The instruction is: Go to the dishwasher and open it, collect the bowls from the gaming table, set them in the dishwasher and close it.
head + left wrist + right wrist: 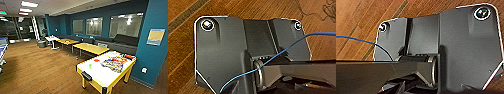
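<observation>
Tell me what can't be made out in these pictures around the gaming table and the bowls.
- Red-orange bowl and green bowl on the gaming table: head view, too small and blurred to tell whether they hold anything.
- Colourful clutter on the table's far end: head view, too blurred to identify.
- Both pincers' fingers: wrist views, hidden by the robot's dark plate.

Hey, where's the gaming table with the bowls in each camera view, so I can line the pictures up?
Head view: the gaming table is at lower right beside the teal wall, with the red-orange bowl and the green bowl on its white top.
Left wrist view: wood floor around the robot's dark plate.
Right wrist view: wood floor again.
Shared landmark: the wood floor.
</observation>
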